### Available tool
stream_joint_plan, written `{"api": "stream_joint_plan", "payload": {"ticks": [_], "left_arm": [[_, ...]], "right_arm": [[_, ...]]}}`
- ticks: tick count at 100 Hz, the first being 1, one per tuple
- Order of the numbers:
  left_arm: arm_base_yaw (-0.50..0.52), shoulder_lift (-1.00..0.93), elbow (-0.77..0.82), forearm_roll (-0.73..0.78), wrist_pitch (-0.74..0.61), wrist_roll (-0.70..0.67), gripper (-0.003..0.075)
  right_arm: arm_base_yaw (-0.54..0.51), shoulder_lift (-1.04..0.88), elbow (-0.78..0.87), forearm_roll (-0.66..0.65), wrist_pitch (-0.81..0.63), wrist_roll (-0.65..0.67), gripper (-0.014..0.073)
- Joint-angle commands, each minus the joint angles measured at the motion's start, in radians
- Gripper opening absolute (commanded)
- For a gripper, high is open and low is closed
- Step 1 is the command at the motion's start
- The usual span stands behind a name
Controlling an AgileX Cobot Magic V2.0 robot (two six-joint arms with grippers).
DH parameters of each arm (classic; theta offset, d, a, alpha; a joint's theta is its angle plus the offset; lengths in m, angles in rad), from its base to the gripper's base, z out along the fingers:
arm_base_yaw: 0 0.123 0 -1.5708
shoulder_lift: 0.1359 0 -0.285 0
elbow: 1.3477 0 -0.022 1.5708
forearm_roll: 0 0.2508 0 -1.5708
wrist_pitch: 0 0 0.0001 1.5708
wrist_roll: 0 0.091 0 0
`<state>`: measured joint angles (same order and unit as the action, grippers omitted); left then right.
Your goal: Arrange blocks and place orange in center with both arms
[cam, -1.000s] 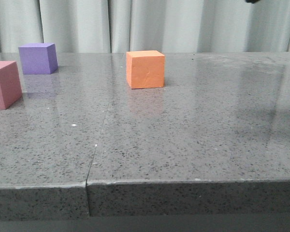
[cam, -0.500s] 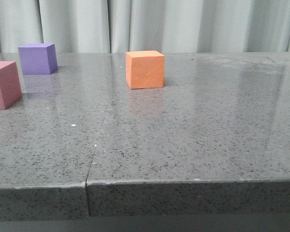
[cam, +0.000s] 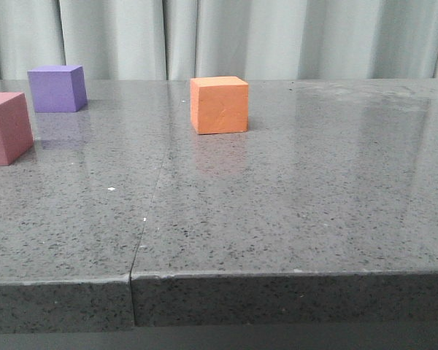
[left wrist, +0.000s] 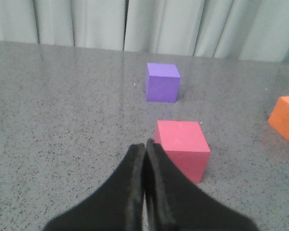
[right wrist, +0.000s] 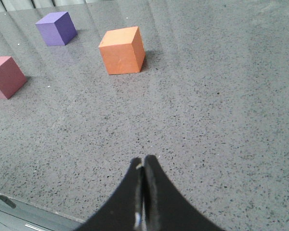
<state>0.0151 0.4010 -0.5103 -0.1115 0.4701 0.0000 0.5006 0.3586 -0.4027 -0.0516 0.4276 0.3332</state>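
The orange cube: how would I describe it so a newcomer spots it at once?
Start from the grey speckled stone tabletop backed by pale curtains. Three cubes sit on it, and the orange cube stands alone near the middle, far back. The purple cube and pink cube sit together at the left edge.

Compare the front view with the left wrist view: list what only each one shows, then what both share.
Only the front view shows the grey stone table's front edge and the seam across its top; neither arm appears there.

Only the left wrist view shows the left end effector, its black fingers pressed shut, empty, just short of the dusty pink foam cube.

Both show the pink cube, the purple foam cube, the orange foam cube and the pale curtain.
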Motion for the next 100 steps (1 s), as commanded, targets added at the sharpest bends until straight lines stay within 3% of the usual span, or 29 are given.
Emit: {"api": "stream_joint_plan", "payload": {"ticks": [1,12,31,41,63,84,100], "left_arm": [[0.003,0.087,-0.080,0.011,-0.026,0.000,-0.0001],[0.003,0.184,-0.131,0.016,-0.017,0.006,0.0127],[0.003,0.323,-0.214,0.016,-0.023,0.009,0.0564],[0.003,0.387,-0.257,0.016,-0.030,0.009,0.0687],[-0.032,0.540,-0.397,-0.010,0.009,0.119,0.0692],[-0.132,0.694,-0.558,-0.145,0.056,0.445,0.0692],[-0.207,0.824,-0.695,-0.292,0.178,0.759,0.0692]], "right_arm": [[-0.002,0.005,-0.024,-0.015,-0.078,-0.012,-0.0069],[-0.002,0.005,-0.024,-0.015,-0.078,-0.012,-0.0069],[-0.002,0.005,-0.024,-0.015,-0.078,-0.012,-0.0069],[-0.002,0.005,-0.024,-0.015,-0.078,-0.012,-0.0069],[-0.002,0.005,-0.024,-0.015,-0.078,-0.012,-0.0069],[-0.002,0.005,-0.024,-0.015,-0.078,-0.012,-0.0069],[-0.002,0.005,-0.024,-0.015,-0.078,-0.012,-0.0069]]}}
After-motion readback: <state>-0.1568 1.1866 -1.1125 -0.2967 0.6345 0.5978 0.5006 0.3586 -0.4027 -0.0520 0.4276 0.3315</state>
